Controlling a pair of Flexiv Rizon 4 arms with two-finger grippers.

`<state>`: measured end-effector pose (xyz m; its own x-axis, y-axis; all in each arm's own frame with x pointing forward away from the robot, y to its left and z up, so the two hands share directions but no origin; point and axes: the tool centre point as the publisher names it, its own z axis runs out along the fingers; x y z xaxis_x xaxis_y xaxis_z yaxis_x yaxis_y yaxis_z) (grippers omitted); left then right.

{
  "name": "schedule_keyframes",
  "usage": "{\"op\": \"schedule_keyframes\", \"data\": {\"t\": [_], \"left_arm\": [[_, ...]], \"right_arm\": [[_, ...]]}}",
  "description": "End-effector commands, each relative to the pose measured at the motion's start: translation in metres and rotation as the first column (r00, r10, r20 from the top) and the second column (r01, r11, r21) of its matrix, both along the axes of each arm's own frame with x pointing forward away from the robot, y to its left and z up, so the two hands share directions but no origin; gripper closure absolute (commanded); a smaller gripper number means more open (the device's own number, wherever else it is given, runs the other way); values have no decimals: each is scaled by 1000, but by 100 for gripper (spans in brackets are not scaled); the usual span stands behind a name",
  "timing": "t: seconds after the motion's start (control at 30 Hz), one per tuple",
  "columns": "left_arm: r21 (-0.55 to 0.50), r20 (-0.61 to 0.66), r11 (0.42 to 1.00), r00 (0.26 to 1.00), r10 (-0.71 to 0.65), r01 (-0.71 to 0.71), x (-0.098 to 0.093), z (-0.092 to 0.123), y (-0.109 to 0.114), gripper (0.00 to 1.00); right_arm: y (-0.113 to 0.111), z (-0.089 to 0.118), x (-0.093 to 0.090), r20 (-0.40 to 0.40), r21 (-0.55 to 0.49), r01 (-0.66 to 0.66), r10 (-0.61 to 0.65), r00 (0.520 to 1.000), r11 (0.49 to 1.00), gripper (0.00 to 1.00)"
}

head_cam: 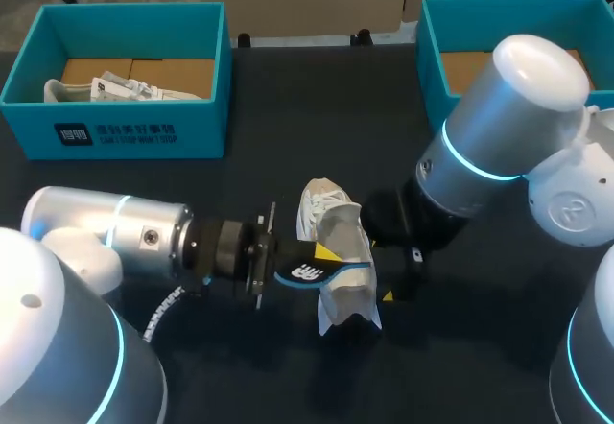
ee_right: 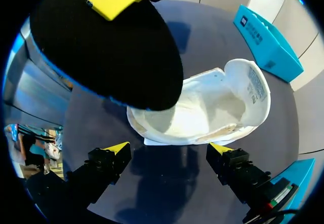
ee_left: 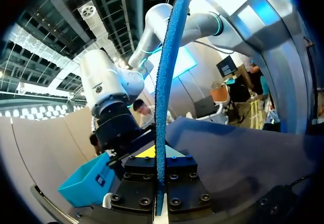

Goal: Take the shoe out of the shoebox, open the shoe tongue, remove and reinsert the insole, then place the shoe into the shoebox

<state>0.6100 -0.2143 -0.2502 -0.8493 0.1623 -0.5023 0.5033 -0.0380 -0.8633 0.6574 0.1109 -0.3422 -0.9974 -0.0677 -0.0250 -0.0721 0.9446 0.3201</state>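
Right gripper (ee_right: 168,150) sits closest in its wrist view, jaws spread wide with nothing between the 2 yellow tips. White shoe (ee_right: 212,107) stands upright on the dark tabletop (head_cam: 240,165) just ahead of that gripper, its opening turned toward the camera and the pale lining showing. I cannot tell if the tips touch it. Above and beside the shoe hangs the insole (ee_right: 111,46), its black underside facing the right wrist camera, with a thin blue edge.

Left gripper (ee_left: 159,155) is clamped on the insole. In the left wrist view the insole runs edge-on, as a narrow blue strip, straight up from between the 2 fingers. In the head view the left arm comes in from the left and holds the insole at 1 end, near the middle of the tabletop. The insole's far end overlaps the shoe's side. The right arm comes in from the right, its gripper just right of the shoe.

Left shoebox (head_cam: 115,131), teal, stands at the far left of the tabletop, well apart from both grippers, with a second shoe (head_cam: 125,88) lying inside. Right shoebox (head_cam: 432,50), also teal, stands at the far right, partly hidden behind the right arm.
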Motion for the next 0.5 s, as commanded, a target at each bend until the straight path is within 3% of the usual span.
{"op": "schedule_keyframes", "data": {"t": [0.03,0.3,0.5], "left_arm": [[-3,-10,1000,1000,4,-4,4,-7,-13,100],[-5,-15,998,998,57,-57,-7,-11,-21,100],[-33,-27,993,993,111,-112,-5,-12,-19,100]], "right_arm": [[-1,-1,-1,2,3,-1,1,1000,1000,0],[-1,-1,-1,2,3,-1,1,1000,1000,0],[-1,-1,-1,2,3,-1,1,1000,1000,0]]}}
